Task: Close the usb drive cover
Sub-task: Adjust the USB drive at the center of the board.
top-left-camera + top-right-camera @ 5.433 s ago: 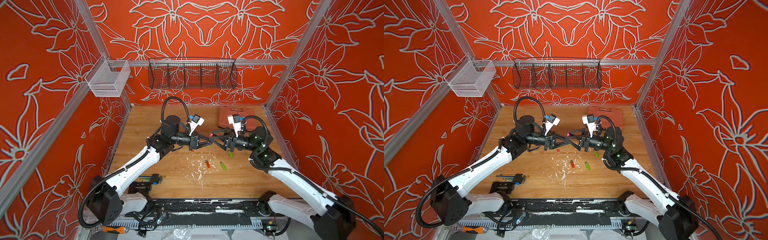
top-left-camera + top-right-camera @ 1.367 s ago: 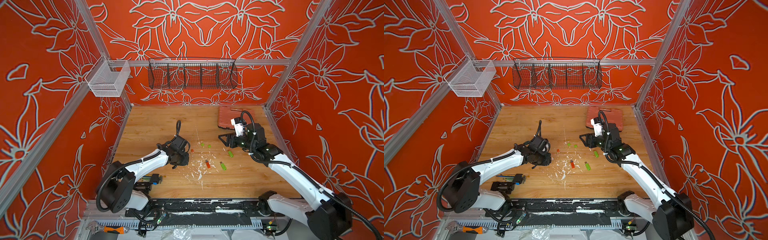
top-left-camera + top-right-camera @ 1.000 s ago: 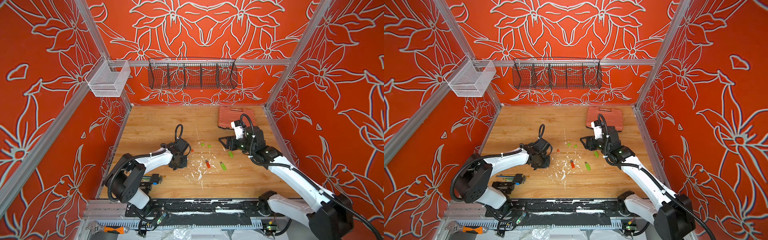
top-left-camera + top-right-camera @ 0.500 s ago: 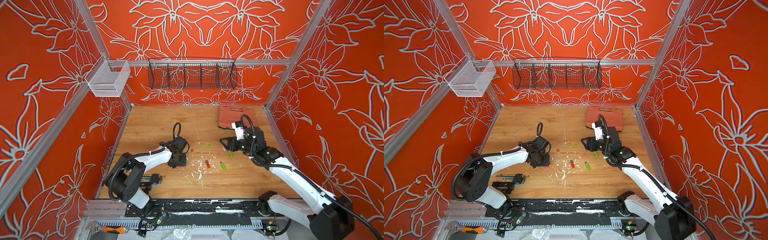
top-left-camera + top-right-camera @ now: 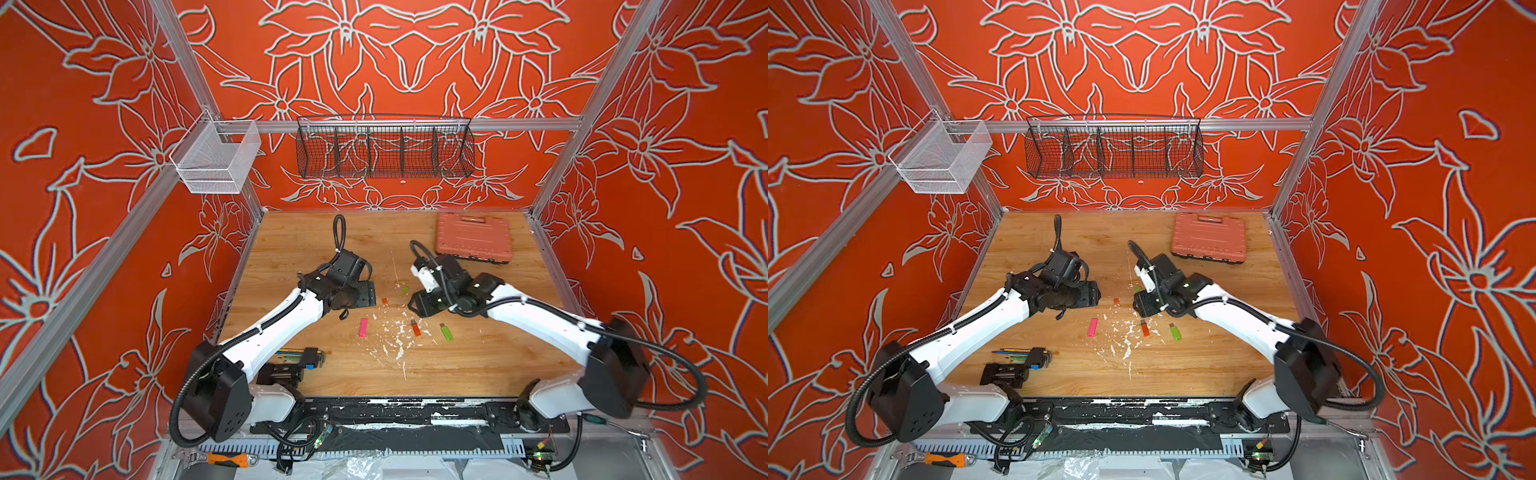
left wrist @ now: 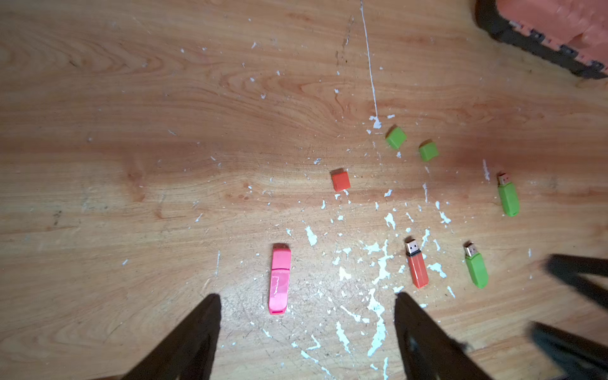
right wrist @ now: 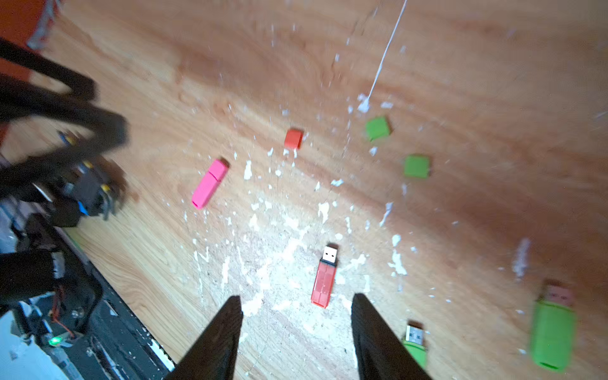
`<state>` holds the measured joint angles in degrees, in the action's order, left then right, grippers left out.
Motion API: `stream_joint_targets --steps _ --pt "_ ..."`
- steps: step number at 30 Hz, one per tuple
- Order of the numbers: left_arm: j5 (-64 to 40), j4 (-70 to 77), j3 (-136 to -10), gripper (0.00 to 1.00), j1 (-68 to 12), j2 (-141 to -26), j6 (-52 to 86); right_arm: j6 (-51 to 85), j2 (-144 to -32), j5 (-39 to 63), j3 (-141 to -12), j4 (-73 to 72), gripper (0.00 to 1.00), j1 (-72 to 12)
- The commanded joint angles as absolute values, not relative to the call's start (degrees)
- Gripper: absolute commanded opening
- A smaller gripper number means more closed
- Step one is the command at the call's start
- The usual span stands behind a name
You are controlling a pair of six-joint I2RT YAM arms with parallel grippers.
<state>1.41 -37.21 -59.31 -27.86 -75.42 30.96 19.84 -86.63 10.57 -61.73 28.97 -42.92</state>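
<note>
A pink usb drive with its cover on lies flat on the wooden table, free of both grippers and just ahead of my open left gripper. An orange drive with a bare plug lies just ahead of my open right gripper, nearer its right finger. Two green drives also have bare plugs. A loose orange cover and two loose green covers lie farther back. In both top views the pink drive sits in front of the left gripper.
A closed orange tool case lies at the back right. A hex key set and a black block lie at the front left. White flecks cover the middle of the table. A wire basket hangs on the back wall.
My left gripper has opened and let go of the pink drive, which now lies on the table, and has drawn back from it. My right gripper's jaws have narrowed a little.
</note>
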Motion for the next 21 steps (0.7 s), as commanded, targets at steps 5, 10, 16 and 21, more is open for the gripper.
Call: stream_joint_targets --steps 5,10,16,21 --pt "1.05 -40.43 -54.67 0.81 -25.67 -70.06 31.82 25.53 -97.3 6.45 -64.67 36.62 0.55 -48.14" --pt "-0.36 -38.51 -52.01 0.81 -25.66 -67.36 31.32 26.74 -100.7 8.48 -64.38 34.38 0.54 -48.41" --pt "-0.44 -38.06 -50.92 0.81 -25.66 -66.95 30.95 27.37 -102.57 9.87 -65.13 33.24 0.52 -49.3" --pt "-3.92 -36.21 -50.8 0.77 -25.75 -68.49 30.67 29.9 -99.69 15.97 -63.14 29.3 0.51 -49.46"
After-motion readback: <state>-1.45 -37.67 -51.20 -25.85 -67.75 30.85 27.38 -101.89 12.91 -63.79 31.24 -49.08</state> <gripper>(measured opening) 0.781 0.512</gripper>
